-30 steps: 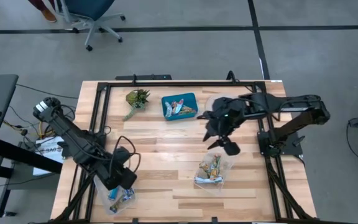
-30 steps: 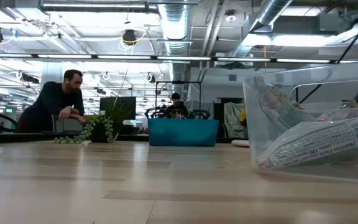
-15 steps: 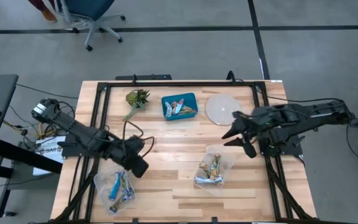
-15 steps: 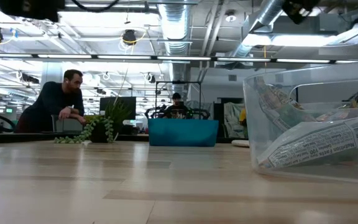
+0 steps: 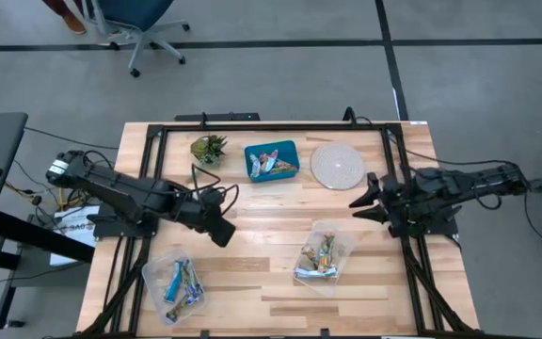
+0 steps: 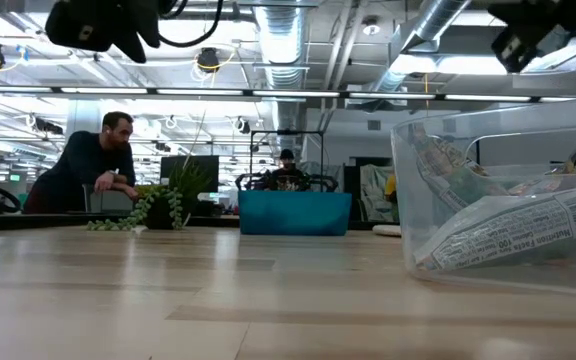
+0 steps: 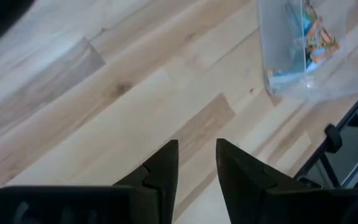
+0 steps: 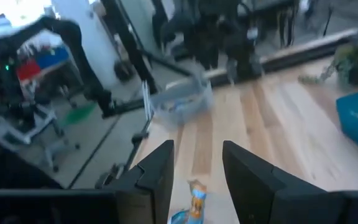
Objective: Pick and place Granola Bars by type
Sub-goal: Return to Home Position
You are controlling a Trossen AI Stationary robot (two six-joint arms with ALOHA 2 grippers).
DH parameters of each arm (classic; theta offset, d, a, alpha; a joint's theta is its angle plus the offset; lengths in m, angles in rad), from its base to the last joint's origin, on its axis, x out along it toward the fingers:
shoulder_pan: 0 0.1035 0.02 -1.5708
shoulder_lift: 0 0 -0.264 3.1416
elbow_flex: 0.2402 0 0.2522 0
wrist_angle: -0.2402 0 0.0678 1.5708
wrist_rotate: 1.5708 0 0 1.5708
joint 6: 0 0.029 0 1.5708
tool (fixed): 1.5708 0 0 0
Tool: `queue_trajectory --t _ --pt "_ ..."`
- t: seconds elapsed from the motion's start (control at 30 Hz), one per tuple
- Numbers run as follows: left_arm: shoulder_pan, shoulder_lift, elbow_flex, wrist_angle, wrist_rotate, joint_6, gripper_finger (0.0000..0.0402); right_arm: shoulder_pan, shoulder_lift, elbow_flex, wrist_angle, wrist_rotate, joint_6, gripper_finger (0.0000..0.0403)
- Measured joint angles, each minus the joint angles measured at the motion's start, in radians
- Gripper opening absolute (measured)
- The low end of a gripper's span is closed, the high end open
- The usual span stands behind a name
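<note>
Granola bars lie in three places. Mixed ones fill the blue bin (image 5: 271, 160) at the far middle. Blue-white ones sit in the clear container (image 5: 175, 282) near the left corner. Orange and yellow ones are in the clear container (image 5: 323, 252) near the middle (image 6: 508, 225). My left gripper (image 5: 220, 229) (image 7: 196, 152) hovers open and empty over bare wood left of centre. My right gripper (image 5: 365, 196) (image 8: 196, 163) is open and empty near the right edge, above the table.
A round light mat (image 5: 337, 165) lies flat on the table beside the blue bin. A green spiky plant (image 5: 207, 149) stands at the far left. Black frame rails (image 5: 153, 179) run along the table's sides. A person (image 6: 93, 165) leans on something beyond the far edge.
My left gripper has risen from over the near-left clear container and moved toward the table's middle and far side. My right gripper has drawn back from the table's centre toward the right edge. The bars and containers stayed put.
</note>
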Motion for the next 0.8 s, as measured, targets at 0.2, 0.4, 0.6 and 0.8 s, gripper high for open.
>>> queue_trajectory --t 0.2,0.4,0.6,0.8 --pt "0.038 0.0 0.0 0.005 0.0 -0.001 0.0099 0.0 -0.204 -0.165 0.178 0.065 -0.001 0.0127" --pt "0.059 0.0 0.0 0.031 0.009 -0.009 0.0099 0.0 -0.349 -0.298 0.373 0.112 -0.026 0.0127" --pt "0.071 0.0 0.0 0.051 0.044 -0.011 0.0099 -0.004 -0.422 -0.357 0.455 0.114 -0.054 0.0127" --pt "0.074 0.0 0.0 0.059 0.051 -0.028 0.0099 -0.026 -0.429 -0.403 0.503 0.114 -0.072 0.0127"
